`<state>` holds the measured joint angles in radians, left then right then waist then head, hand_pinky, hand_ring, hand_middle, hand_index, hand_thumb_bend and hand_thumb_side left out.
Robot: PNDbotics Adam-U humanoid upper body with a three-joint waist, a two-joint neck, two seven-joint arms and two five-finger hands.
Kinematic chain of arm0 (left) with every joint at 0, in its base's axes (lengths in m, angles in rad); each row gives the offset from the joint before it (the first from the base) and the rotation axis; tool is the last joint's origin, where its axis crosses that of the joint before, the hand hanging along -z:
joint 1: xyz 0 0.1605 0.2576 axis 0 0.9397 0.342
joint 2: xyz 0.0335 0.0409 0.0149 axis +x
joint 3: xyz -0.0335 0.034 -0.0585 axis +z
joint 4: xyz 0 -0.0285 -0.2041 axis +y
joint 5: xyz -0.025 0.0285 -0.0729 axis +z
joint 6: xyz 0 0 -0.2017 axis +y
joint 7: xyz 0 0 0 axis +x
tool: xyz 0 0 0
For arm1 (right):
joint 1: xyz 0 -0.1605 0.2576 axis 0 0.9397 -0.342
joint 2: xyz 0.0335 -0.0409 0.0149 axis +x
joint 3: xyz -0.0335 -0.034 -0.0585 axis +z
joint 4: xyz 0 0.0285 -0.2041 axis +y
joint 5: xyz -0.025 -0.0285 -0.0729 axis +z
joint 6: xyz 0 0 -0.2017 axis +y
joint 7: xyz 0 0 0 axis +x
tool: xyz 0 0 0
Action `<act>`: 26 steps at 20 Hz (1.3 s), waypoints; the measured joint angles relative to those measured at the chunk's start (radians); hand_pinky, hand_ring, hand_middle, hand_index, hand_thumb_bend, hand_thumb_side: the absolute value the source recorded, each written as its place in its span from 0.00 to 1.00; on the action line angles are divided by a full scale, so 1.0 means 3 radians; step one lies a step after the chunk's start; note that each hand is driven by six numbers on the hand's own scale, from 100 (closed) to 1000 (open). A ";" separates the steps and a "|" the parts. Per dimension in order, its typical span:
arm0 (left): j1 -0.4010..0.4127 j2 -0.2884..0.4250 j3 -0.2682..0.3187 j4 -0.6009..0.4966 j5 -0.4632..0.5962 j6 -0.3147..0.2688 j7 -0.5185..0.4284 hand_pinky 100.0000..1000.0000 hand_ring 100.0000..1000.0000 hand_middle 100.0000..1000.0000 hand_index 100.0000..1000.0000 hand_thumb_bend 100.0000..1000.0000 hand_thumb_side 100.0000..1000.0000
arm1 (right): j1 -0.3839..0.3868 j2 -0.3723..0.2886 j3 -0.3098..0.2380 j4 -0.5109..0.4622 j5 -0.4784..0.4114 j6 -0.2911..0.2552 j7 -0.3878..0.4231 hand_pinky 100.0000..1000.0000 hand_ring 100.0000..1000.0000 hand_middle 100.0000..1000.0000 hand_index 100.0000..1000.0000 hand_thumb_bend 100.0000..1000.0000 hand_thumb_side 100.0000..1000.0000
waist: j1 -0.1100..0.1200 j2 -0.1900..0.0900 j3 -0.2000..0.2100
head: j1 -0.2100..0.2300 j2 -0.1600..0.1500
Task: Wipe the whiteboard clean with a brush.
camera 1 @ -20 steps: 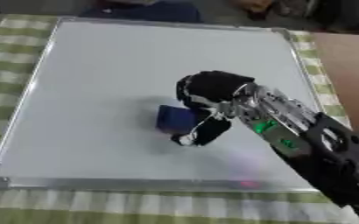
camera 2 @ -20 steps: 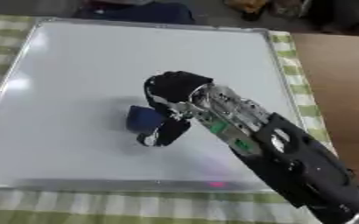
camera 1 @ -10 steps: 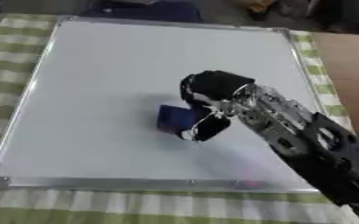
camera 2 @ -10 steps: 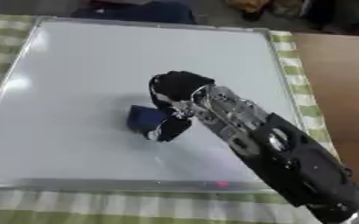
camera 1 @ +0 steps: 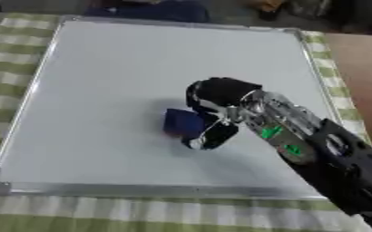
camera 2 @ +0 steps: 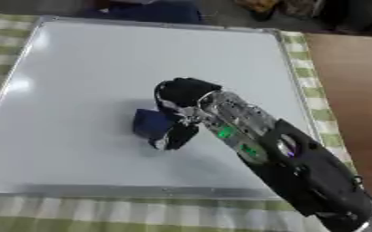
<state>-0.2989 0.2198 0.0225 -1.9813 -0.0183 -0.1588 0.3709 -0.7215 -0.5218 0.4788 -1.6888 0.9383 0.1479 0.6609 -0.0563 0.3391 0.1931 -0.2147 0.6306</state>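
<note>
A white whiteboard (camera 1: 102, 68) with a silver frame lies flat on a green checked cloth. Its surface shows no marks that I can make out. A dark blue brush (camera 1: 181, 122) sits on the board a little below its middle. My right hand (camera 1: 217, 97) reaches in from the lower right and is curled round the brush, thumb below it and fingers above. The left hand shows in neither view.
A green and white checked cloth (camera 1: 141, 215) covers the table around the board. Bare brown table (camera 2: 352, 81) lies to the right. Dark objects, one of them blue (camera 1: 149, 9), sit beyond the board's far edge.
The hand and brush have barely moved on the board; the brush sits in about the same place below the middle.
</note>
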 measured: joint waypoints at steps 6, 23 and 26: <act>-0.0004 0.0000 -0.0002 0.0000 0.0000 0.0001 -0.0003 0.60 0.75 0.73 0.79 0.15 1.00 | 0.0000 0.0025 0.0000 0.0084 0.0012 -0.0001 -0.0110 0.62 0.70 0.59 0.00 0.35 0.39 | 0.0000 0.0004 0.0015 | 0.0000 -0.0001; -0.0007 -0.0001 -0.0019 0.0000 0.0000 0.0009 -0.0042 0.60 0.75 0.73 0.79 0.14 1.00 | 0.0036 0.0052 0.0009 0.0231 0.0024 -0.0034 -0.0330 0.60 0.69 0.56 0.00 0.27 0.30 | -0.0005 0.0019 0.0018 | 0.0000 -0.0002; -0.0007 -0.0001 -0.0019 0.0000 0.0000 0.0012 -0.0049 0.60 0.75 0.73 0.79 0.14 1.00 | 0.0046 0.0052 0.0009 0.0224 -0.0017 -0.0019 -0.0329 0.60 0.69 0.56 0.00 0.26 0.28 | -0.0005 0.0019 0.0016 | 0.0000 -0.0002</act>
<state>-0.3011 0.2197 0.0167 -1.9813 -0.0183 -0.1551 0.3563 -0.7076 -0.5062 0.4814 -1.6215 0.9332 0.1422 0.5621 -0.0579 0.3448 0.1980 -0.2146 0.6300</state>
